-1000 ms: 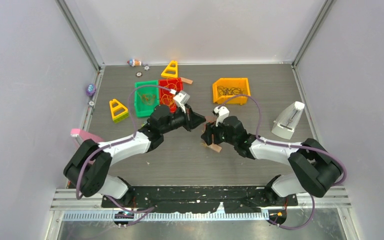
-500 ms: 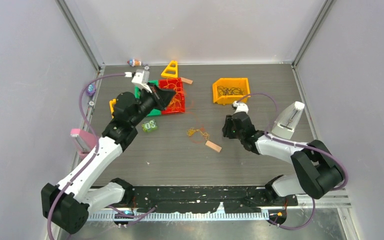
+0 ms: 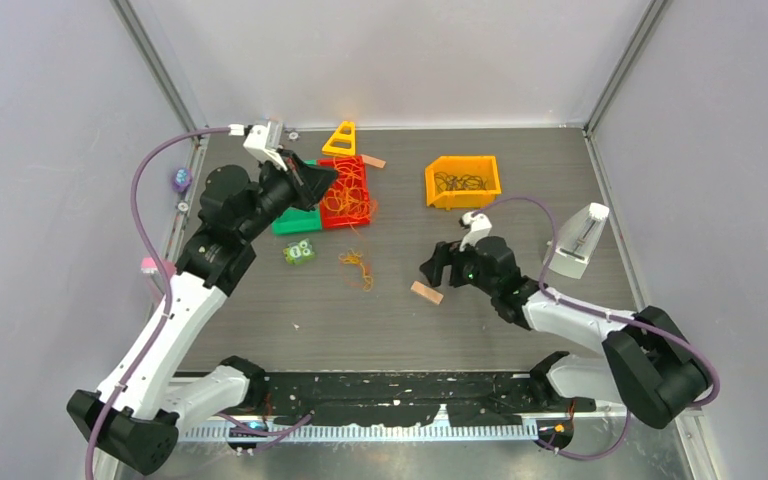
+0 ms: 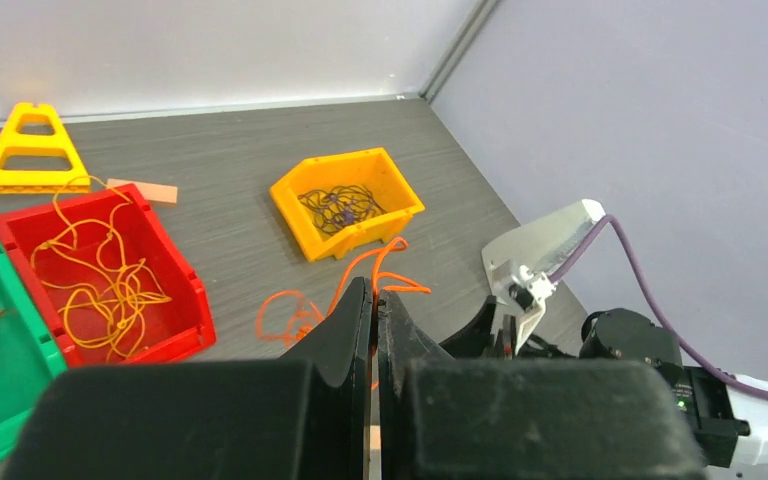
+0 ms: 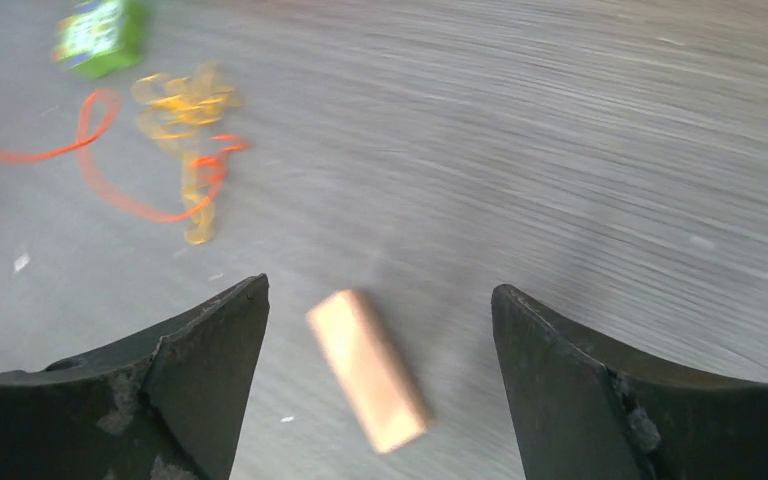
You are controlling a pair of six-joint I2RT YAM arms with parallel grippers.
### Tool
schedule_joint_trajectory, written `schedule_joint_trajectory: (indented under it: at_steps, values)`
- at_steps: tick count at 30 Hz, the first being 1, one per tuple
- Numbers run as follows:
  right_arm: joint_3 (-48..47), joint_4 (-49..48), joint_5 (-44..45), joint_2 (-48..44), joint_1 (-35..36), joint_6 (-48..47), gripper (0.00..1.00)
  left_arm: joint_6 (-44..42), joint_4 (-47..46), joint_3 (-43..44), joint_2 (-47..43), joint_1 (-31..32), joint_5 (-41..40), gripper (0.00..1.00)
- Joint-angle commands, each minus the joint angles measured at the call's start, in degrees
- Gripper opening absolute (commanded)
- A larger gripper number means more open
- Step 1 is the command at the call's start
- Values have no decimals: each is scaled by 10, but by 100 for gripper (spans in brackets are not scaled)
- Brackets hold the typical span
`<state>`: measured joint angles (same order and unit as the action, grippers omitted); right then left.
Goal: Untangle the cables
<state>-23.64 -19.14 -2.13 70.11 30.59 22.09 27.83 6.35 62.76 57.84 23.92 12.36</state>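
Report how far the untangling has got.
Done: dark cables sit in the orange bin, yellow-orange cables in the red bin. In hand: left gripper, jaws shut on an orange cable. Left: the clump on the table; right gripper is open, empty.

Orange cable [image 5: 160,214], yellow cable [image 5: 185,100] on grey table [image 3: 360,330]; red bin [image 4: 130,348]; green bin [image 3: 290,224]; orange bin [image 3: 460,198], dark cables [image 3: 460,182]; tan block [image 3: 426,292]

Left hand [image 4: 373,292] pinched closed, held high; right hand [image 5: 380,300] spread wide, low
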Motion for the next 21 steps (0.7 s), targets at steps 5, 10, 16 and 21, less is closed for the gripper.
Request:
schedule_joint_trajectory:
  at_steps: [5, 10, 16, 21]
  values:
    - [-51, -141, -56, 31, 130, -99, 88, -1, 43, 62, 11, -2, 70, 0]
    - [-116, -182, -40, 94, 182, -115, 89, 8, 65, 115, 9, -2, 80, 0]
    - [-223, -218, -23, 214, 218, -120, 89, 36, 87, 198, 23, -2, 106, 0]
    - [-320, -202, 12, 336, 229, -85, 87, 46, 105, 276, 40, -2, 109, 0]
